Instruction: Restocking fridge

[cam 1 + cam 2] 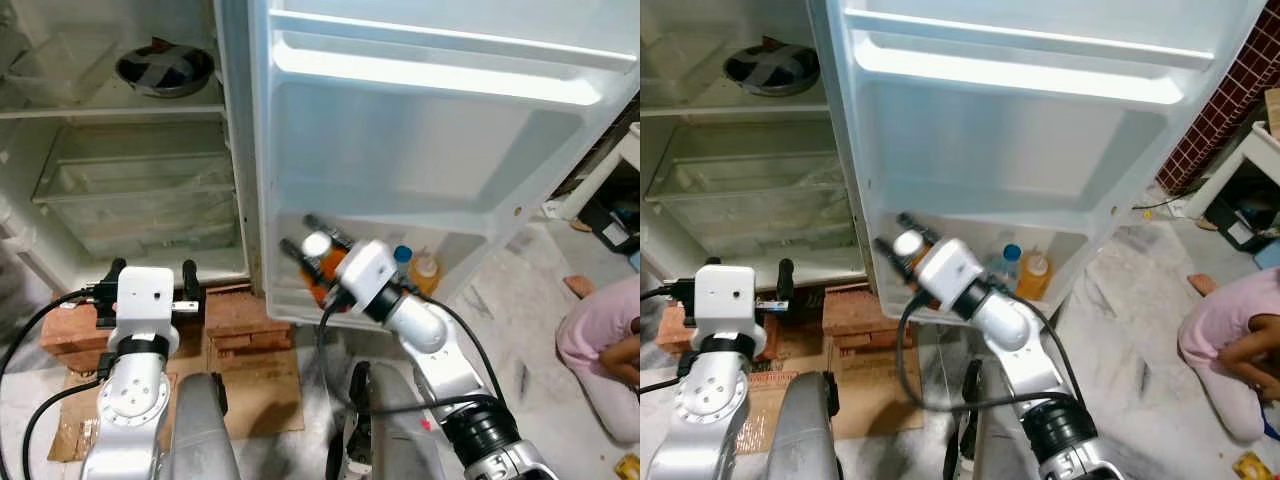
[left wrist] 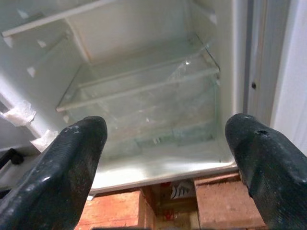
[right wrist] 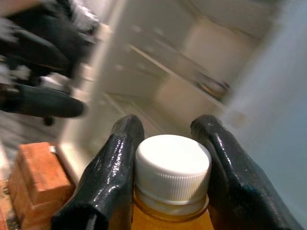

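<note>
One bottle [image 3: 170, 191] upright, cap up | right hand [image 3: 168, 163] clamps neck

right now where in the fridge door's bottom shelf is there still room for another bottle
The bottom door shelf is bare at its outer end, beyond the yellow bottle. Its hinge end is crowded: the right end effector holds an orange white-capped bottle there, beside a blue-capped bottle.

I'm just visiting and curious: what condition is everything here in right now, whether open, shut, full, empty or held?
White fridge door: swung open.
Orange bottle with white cap: upright, gripped below the cap.
Right gripper: shut on the bottle.
Left gripper: open, holding nothing.
Clear crisper drawer: closed, looks empty.
Steel bowl: upright on shelf.
</note>
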### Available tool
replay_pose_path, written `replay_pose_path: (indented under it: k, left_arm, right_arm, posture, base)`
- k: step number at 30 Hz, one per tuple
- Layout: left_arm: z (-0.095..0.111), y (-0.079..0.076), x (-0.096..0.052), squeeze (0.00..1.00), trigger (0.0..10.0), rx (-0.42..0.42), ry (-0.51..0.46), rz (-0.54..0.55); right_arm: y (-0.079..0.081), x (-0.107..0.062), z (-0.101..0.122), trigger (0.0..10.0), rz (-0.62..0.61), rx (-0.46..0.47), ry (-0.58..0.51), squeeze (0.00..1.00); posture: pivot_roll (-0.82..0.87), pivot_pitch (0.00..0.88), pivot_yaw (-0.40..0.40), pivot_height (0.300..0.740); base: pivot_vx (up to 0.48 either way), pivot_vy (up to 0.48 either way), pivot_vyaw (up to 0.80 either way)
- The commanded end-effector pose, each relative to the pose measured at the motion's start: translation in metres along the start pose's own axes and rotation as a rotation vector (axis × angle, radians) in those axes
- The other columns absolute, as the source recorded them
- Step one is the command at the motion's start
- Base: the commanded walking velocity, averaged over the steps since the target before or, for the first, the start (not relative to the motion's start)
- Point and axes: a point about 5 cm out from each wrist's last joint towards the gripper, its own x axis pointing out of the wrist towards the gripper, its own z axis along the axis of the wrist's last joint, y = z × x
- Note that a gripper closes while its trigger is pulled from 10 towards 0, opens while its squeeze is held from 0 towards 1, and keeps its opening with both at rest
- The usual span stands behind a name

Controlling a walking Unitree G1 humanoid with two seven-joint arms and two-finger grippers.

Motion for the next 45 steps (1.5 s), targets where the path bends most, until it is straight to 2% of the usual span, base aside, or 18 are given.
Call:
replay_pose_path:
  k: [1, 5, 9, 15, 19, 23, 28, 33, 37, 45]
  left_arm:
    - [0.004, 0.0, -0.004, 0.0, 10.0, 0.01, -0.001, -0.009]
    - [0.008, -0.001, -0.007, 0.0, 10.0, 0.019, -0.01, -0.023]
    - [0.009, -0.003, -0.012, 0.0, 10.0, 0.023, -0.008, -0.048]
    - [0.009, -0.001, -0.015, 0.0, 10.0, 0.028, 0.003, -0.053]
    - [0.008, -0.003, -0.016, 0.0, 10.0, 0.03, 0.009, -0.063]
    - [0.011, -0.005, -0.016, 0.0, 10.0, 0.034, 0.003, -0.071]
    - [0.011, -0.001, -0.018, 0.0, 10.0, 0.043, 0.009, -0.064]
    - [0.01, -0.002, -0.02, 0.0, 10.0, 0.044, 0.014, -0.065]
    - [0.013, -0.003, -0.02, 0.0, 10.0, 0.047, 0.009, -0.064]
    - [0.014, 0.0, -0.021, 0.0, 10.0, 0.06, 0.005, -0.055]
  right_arm:
    - [0.01, 0.01, 0.007, 10.0, 0.088, -0.126, -0.085, 0.0]
    - [0.016, 0.013, 0.004, 10.0, 0.131, -0.18, -0.098, 0.0]
    - [0.02, 0.009, -0.021, 10.0, 0.149, -0.214, 0.008, 0.0]
    - [0.007, -0.001, -0.047, 10.0, 0.075, -0.3, 0.164, 0.0]
    - [-0.001, 0.003, -0.053, 10.0, 0.022, -0.336, 0.217, 0.0]
    - [-0.009, 0.013, -0.053, 10.0, -0.038, -0.4, 0.216, 0.0]
    - [-0.013, 0.029, -0.042, 10.0, -0.076, -0.466, 0.139, 0.0]
    - [-0.014, 0.029, -0.047, 10.0, -0.106, -0.486, 0.172, 0.0]
    - [-0.006, 0.023, -0.057, 10.0, -0.101, -0.501, 0.237, 0.0]
    - [0.004, 0.021, -0.065, 10.0, -0.082, -0.457, 0.312, 0.0]
  posture:
    - [0.22, 0.187, -0.078, 0.57]
    - [0.23, 0.196, -0.073, 0.57]
    - [0.23, 0.211, -0.062, 0.57]
    - [0.25, 0.225, -0.053, 0.57]
    - [0.24, 0.232, -0.048, 0.57]
    - [0.26, 0.241, -0.048, 0.57]
    - [0.27, 0.248, -0.053, 0.57]
    - [0.28, 0.254, -0.062, 0.57]
    - [0.31, 0.263, -0.075, 0.57]
    - [0.31, 0.267, -0.081, 0.57]
  base:
    - [0.0, 0.0, 0.0]
    - [0.0, 0.0, 0.0]
    - [0.0, 0.0, 0.0]
    - [0.0, 0.0, 0.0]
    - [0.0, 0.0, 0.0]
    - [0.0, 0.0, 0.0]
    - [0.0, 0.0, 0.0]
    - [0.0, 0.0, 0.0]
    - [0.0, 0.0, 0.0]
    - [0.0, 0.0, 0.0]
